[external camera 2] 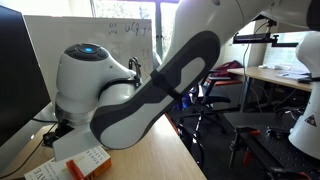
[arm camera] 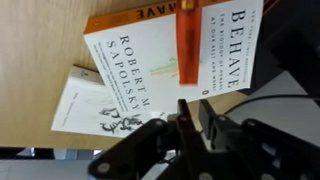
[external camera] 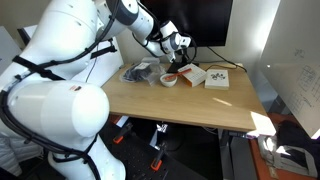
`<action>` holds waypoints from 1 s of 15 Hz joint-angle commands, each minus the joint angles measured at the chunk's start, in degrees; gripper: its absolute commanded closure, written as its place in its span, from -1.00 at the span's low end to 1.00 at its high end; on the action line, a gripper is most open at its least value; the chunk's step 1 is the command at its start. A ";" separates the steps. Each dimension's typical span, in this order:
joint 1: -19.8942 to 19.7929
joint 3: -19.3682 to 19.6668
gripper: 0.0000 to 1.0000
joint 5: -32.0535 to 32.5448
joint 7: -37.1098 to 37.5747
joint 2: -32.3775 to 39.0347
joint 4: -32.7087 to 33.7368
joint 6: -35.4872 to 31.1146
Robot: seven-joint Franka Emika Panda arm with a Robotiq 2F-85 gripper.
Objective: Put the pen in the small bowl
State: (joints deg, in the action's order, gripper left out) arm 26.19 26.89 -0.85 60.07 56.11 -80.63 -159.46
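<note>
gripper (arm camera: 190, 112): we see the jaws slightly open, clear of the pen's end
pen (arm camera: 186, 45): orange, loose over the book (arm camera: 140, 60), running to 12 o'clock in wrist view
bowl (external camera: 168, 80): on desk (external camera: 200, 108), at 7 o'clock below the gripper (external camera: 180, 50)

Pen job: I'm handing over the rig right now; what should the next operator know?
Gripper slightly open, clear of the orange pen, raised above the table. Wrist view shows the pen over the Behave book, not over the small bowl, which sits on the table beside that book. Done: pen grasped and lifted. Left: get the pen into the bowl.
</note>
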 commanded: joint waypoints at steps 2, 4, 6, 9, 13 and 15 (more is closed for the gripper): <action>-0.35 -2.04 -0.20 2.56 -1.06 -5.87 -2.55 6.00; -1.73 -5.08 -0.50 2.75 -3.91 -10.02 -4.63 7.92; -2.93 -7.93 -0.80 2.30 -6.68 -14.57 -7.32 10.32; -4.53 -10.94 -1.00 2.53 -9.17 -20.01 -11.41 14.09; -7.41 -14.87 -1.00 2.21 -12.17 -24.02 -16.03 16.62; -8.49 -16.31 -1.00 2.07 -13.49 -25.04 -17.87 15.94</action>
State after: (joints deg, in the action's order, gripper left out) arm 19.97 13.47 0.28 48.68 34.11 -94.92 -143.80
